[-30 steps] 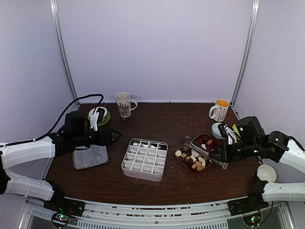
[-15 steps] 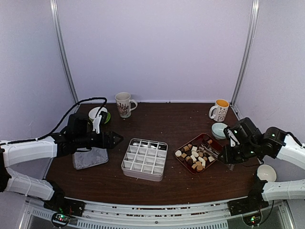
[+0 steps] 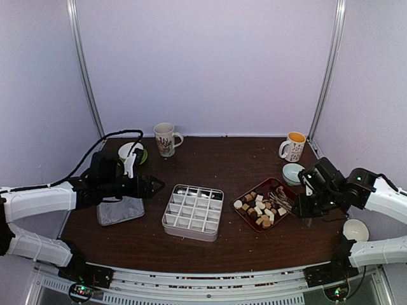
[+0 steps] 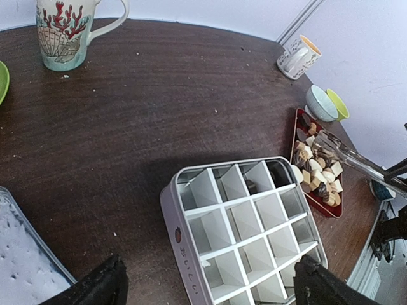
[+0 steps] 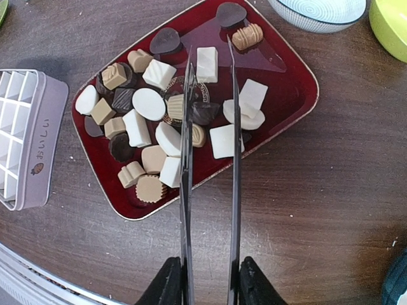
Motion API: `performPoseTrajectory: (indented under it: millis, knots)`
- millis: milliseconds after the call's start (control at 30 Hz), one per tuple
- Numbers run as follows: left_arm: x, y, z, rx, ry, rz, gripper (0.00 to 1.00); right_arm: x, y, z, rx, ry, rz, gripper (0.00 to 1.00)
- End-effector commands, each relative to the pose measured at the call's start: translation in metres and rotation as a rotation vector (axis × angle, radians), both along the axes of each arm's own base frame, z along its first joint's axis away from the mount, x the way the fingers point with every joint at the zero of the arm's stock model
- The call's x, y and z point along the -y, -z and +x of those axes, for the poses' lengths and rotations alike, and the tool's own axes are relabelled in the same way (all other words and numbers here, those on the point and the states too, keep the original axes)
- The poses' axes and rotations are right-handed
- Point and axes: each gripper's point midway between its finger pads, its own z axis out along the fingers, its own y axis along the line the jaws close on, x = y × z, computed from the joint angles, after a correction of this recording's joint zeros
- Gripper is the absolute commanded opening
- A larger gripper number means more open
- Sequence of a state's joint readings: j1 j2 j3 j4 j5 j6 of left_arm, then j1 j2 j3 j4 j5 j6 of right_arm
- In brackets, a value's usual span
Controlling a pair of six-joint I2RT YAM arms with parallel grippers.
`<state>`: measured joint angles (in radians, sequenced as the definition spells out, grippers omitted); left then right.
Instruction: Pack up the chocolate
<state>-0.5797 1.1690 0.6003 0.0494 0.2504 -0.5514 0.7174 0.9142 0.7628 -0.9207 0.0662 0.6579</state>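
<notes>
In right gripper [image 5: 206, 279], tongs [image 5: 186, 159] over chocolate [image 5: 138, 127]; left gripper [image 4: 213, 286] wide near box [image 4: 175, 235]

The chocolate [image 5: 148, 103] is a bunch of small pieces in dark brown, tan and white. Some are square blocks, some are round, a few have ridges. They lie flat and packed close, many touching, mostly at the left end of a red tray [image 5: 287, 86].

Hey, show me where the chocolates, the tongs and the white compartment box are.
chocolates [image 5: 149, 103], right wrist view, on the white oval piece mid-pile.
tongs [image 5: 186, 190], right wrist view, on the left blade.
compartment box [image 4: 181, 254], left wrist view, on the lettered outer wall.
</notes>
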Motion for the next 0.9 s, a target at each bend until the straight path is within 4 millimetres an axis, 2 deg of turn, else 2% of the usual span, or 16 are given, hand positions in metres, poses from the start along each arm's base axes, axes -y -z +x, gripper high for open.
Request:
performPoseTrajectory:
  millis: [0, 100, 233, 367, 500, 767, 867]
  knots:
    - [0.005, -0.013, 0.004, 0.037, 0.009, -0.013, 0.93, -0.003, -0.004, 0.011, 0.028, 0.020, 0.002, 0.31]
    - [0.005, -0.013, 0.004, 0.039, 0.008, -0.010, 0.93, -0.004, 0.001, 0.012, 0.014, 0.022, -0.006, 0.31]
    - [0.005, -0.009, 0.004, 0.028, 0.009, -0.004, 0.93, -0.007, 0.003, 0.012, 0.003, 0.018, -0.003, 0.24]
    - [0.003, -0.002, 0.008, -0.006, -0.011, 0.036, 0.93, -0.009, -0.012, 0.015, 0.055, 0.003, 0.029, 0.19]
    - [0.004, 0.016, 0.012, -0.094, 0.005, 0.145, 0.90, -0.017, -0.028, 0.016, 0.117, -0.033, 0.102, 0.18]
    - [0.017, 0.032, -0.006, -0.178, 0.022, 0.255, 0.86, -0.034, -0.046, 0.010, 0.175, -0.107, 0.233, 0.16]
    - [0.027, 0.040, -0.016, -0.194, 0.033, 0.278, 0.84, -0.039, -0.051, 0.009, 0.185, -0.143, 0.255, 0.16]
